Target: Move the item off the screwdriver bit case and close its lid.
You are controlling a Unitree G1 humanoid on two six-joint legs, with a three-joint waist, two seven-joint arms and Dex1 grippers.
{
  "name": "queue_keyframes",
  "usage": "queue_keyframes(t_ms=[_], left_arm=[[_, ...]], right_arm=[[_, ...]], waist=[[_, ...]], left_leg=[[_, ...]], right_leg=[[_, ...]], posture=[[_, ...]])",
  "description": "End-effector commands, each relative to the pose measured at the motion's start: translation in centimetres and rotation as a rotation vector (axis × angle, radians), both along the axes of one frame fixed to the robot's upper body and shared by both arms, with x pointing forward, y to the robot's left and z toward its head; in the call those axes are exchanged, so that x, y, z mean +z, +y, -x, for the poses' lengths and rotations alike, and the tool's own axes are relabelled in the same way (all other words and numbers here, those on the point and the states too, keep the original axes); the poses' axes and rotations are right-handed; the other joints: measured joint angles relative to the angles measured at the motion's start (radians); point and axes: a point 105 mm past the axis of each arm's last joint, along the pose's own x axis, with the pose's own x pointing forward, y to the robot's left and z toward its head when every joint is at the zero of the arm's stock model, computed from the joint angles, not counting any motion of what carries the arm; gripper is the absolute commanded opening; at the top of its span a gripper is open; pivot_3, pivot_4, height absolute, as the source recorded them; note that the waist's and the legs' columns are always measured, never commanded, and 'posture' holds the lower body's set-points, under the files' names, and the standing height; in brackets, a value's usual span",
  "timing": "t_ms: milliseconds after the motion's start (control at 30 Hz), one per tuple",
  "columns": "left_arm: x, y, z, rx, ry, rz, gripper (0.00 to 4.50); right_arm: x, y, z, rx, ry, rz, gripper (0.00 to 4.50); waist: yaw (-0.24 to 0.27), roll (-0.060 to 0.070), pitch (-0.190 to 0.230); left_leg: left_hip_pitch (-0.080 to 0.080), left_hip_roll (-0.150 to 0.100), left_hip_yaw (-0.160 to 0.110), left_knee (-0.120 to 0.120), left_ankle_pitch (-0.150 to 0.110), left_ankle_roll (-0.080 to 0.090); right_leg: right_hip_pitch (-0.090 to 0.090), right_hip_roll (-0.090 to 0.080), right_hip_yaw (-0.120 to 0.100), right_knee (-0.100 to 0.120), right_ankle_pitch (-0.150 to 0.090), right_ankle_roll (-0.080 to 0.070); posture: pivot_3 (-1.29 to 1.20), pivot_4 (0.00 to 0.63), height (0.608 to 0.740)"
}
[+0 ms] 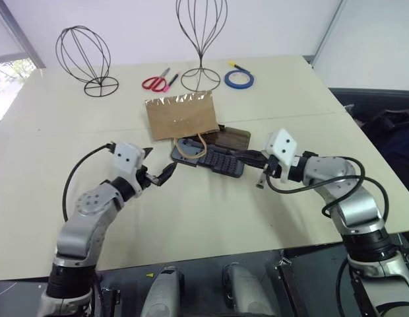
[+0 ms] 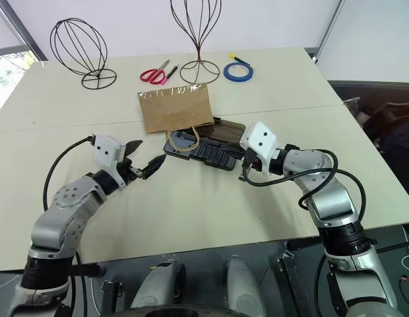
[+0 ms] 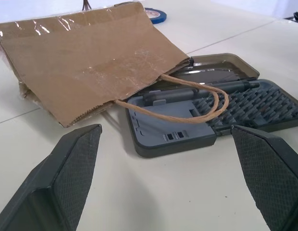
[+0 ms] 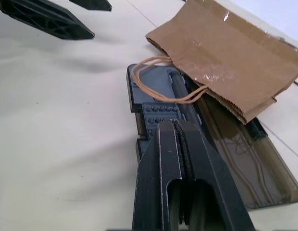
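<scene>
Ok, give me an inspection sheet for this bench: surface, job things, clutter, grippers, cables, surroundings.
Surface: beige table, seam lines across it.
Job's things: flat brown kraft paper bag lies partly on the open dark grey plastic bit case, its loop handles draped over the base; smoky-brown translucent lid lies flat, open.
Clutter: two black wire head stands, red-handled scissors, blue tape roll.
Grippers: left gripper open, near the case's end; right gripper shut, over the case.
Cables: black cable looped at the left arm.
Surroundings: white walls.
</scene>
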Motion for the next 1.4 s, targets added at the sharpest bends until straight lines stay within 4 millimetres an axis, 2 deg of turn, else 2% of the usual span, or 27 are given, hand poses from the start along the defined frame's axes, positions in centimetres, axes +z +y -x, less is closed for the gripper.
queue_keyframes(t_ms=[33,167,1000,1400], left_arm=[[1.6,0.1,0.2,-0.001,-0.055,0.019,4.48],[2.3,0.2,0.1,0.006,-0.063,0.06,4.48],[1.9,-0.4,-0.4,0.001,-0.053,0.049,4.48],[1.8,-0.4,-0.6,0.017,-0.052,0.049,4.48]], right_arm=[[1.6,-0.1,0.0,0.012,-0.065,-0.015,0.0],[1.6,-0.2,0.0,0.011,-0.068,-0.014,0.0],[1.8,-0.8,-0.3,-0.034,-0.083,-0.03,0.0],[2.6,-1.0,-1.7,-0.096,-0.135,-0.031,0.0]], waist=[[0.0,0.0,0.0],[0.0,0.0,0.0],[0.0,0.0,0.0],[0.0,0.0,0.0]], left_leg=[[0.0,0.0,0.0,0.0,0.0,0.0],[0.0,0.0,0.0,0.0,0.0,0.0],[0.0,0.0,0.0,0.0,0.0,0.0],[0.0,0.0,0.0,0.0,0.0,0.0]], right_leg=[[0.0,0.0,0.0,0.0,0.0,0.0],[0.0,0.0,0.0,0.0,0.0,0.0],[0.0,0.0,0.0,0.0,0.0,0.0],[0.0,0.0,0.0,0.0,0.0,0.0]], posture=[[0.0,0.15,0.74],[0.0,0.15,0.74],[0.0,0.15,0.74],[0.0,0.15,0.74]])
